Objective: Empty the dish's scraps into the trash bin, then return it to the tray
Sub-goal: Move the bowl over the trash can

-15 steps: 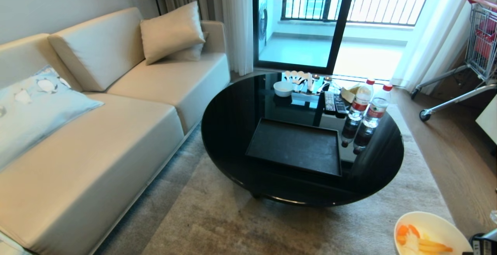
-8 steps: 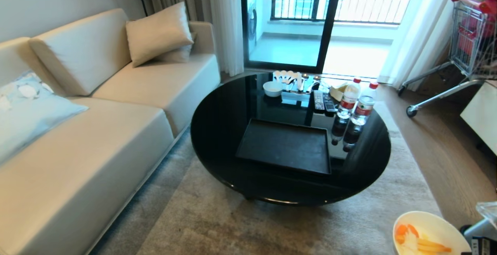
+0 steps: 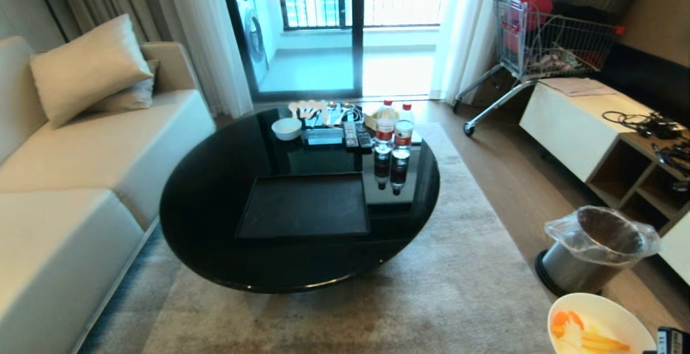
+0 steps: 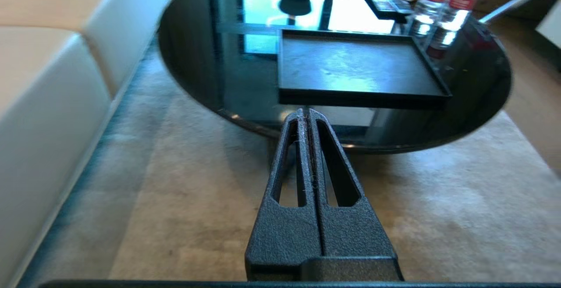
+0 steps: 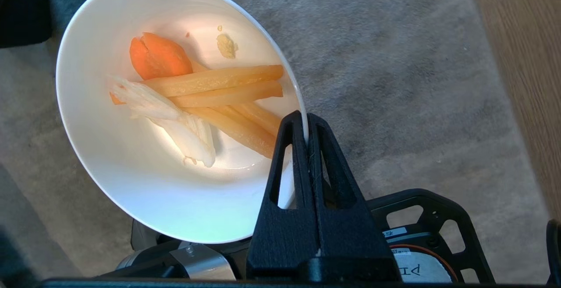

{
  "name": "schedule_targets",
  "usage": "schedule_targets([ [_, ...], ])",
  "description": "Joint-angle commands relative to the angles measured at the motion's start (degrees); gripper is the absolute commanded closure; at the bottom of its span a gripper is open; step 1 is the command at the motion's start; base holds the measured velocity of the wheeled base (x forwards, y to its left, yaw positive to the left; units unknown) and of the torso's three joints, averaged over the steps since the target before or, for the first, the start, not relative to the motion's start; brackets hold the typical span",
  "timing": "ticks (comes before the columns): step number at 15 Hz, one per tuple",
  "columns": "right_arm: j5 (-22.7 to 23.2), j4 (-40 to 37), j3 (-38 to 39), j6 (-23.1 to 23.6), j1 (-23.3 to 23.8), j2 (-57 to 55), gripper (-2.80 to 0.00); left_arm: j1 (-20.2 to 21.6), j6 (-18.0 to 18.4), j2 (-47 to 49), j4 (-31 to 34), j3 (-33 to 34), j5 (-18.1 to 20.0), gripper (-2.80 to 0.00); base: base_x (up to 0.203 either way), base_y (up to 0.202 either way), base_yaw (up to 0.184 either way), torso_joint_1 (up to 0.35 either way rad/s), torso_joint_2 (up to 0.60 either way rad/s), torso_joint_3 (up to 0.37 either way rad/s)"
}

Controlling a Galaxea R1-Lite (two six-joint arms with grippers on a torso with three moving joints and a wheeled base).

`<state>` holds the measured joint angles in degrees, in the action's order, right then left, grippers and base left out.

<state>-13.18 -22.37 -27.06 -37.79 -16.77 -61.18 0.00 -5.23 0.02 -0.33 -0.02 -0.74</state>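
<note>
The cream-white dish (image 3: 620, 311) hangs low over the carpet at the lower right of the head view. It holds the scraps (image 3: 585, 335). In the right wrist view my right gripper (image 5: 305, 123) is shut on the rim of the dish (image 5: 144, 191), with orange chunks, yellow strips and white bits of scraps (image 5: 206, 99) lying inside. The steel trash bin (image 3: 590, 251) with its clear liner stands on the floor just beyond the dish. The black tray (image 3: 304, 206) lies bare on the round table. My left gripper (image 4: 305, 112) is shut and empty, low before the tray (image 4: 359, 66).
The round black glass table (image 3: 215, 181) carries a small white bowl (image 3: 287, 127), remotes (image 3: 357, 134) and two water bottles (image 3: 385, 122) at its far side. A sofa (image 3: 81, 154) runs along the left. A low white cabinet (image 3: 571, 122) and a shopping cart (image 3: 539, 30) stand right.
The whole view has swung to the right, so the camera has moved. The trash bin and the cabinet have come into sight. The dish keeps its place in my right gripper.
</note>
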Motion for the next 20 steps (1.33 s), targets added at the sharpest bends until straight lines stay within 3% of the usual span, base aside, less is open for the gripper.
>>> schedule_targets([
  [1, -0.1, -0.1, 0.0, -0.5, 0.0, 0.0, 0.00, 0.0, 0.0, 0.0, 0.0, 0.0, 0.0, 0.00, 0.001, 0.010, -0.165, 0.002, 0.00, 0.007],
  [20, -0.8, -0.6, 0.1, -2.6, 2.2, 0.4, 0.00, 0.0, 0.0, 0.0, 0.0, 0.0, 0.0, 0.00, 0.001, 0.011, -0.166, 0.002, 0.00, 0.004],
])
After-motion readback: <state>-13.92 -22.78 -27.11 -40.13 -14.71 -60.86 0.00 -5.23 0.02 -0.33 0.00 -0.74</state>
